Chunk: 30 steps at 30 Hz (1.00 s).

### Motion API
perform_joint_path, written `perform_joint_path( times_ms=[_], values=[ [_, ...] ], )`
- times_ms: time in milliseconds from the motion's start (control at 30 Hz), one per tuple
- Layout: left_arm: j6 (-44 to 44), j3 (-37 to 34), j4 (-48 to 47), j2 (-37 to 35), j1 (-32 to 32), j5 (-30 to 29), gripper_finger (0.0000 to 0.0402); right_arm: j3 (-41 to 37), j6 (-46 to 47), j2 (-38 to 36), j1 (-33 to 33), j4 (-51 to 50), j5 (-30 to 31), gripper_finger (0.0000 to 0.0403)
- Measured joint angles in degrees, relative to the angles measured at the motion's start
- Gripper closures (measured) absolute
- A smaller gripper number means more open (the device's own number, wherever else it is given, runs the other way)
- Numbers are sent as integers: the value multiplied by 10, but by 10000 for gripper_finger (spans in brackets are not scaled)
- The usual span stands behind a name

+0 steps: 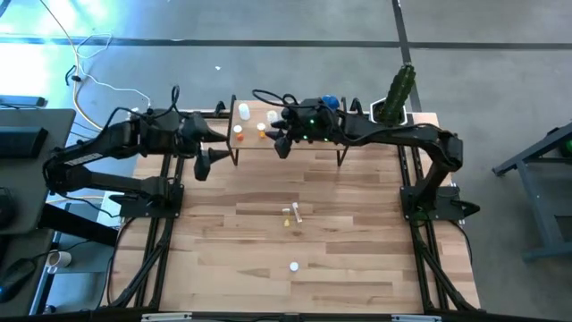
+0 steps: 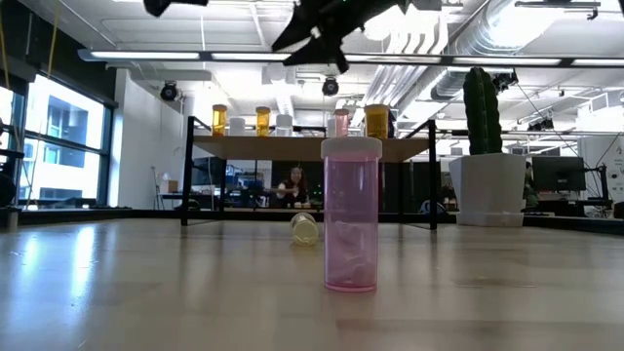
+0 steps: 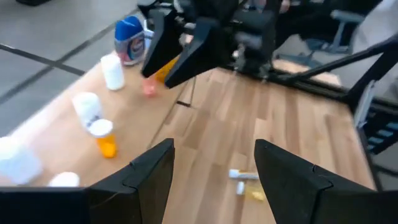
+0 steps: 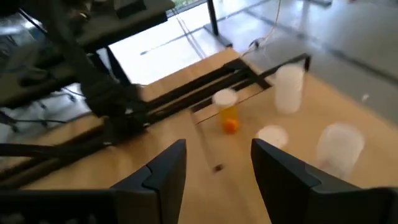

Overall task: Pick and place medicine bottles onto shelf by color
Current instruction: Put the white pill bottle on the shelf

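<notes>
The shelf (image 1: pixel 308 143) stands at the table's far edge on thin black legs. On it stand white bottles (image 1: pixel 243 112), orange bottles (image 1: pixel 239 131) and a blue jar (image 1: pixel 329 101). A pink bottle (image 2: pixel 351 214) stands upright on the table near its near edge. A yellowish bottle (image 2: pixel 304 227) lies on its side mid-table. My right gripper (image 1: pixel 282 146) hovers open above the shelf's near edge, beside an orange bottle (image 4: pixel 227 116). My left gripper (image 1: pixel 204 166) hangs open above the table just left of the shelf. Neither holds anything.
A white pot with a green cactus (image 1: pixel 393 105) stands at the table's far right corner, right of the shelf. A pinkish bottle (image 3: pixel 149 87) on the shelf sits close under the right gripper. Bare wood (image 1: pixel 357 241) lies between the shelf and the loose bottles.
</notes>
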Motion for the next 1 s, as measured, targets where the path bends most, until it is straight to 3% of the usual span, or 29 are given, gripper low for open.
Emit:
perform_joint_path(
  times_ms=[200,533,767,1000],
  values=[
    [-45,-97,68,-34,-1,43,188,0,108,-34,43,-86,0,231],
    [-114,-200,104,-69,-10,43,188,0,273,-39,123,-196,0,231],
    [-109,-208,112,-74,-31,47,188,-12,369,-38,173,-299,7,231],
    [-106,-208,112,-74,-50,47,188,-79,443,-37,207,-297,7,231]
  ],
)
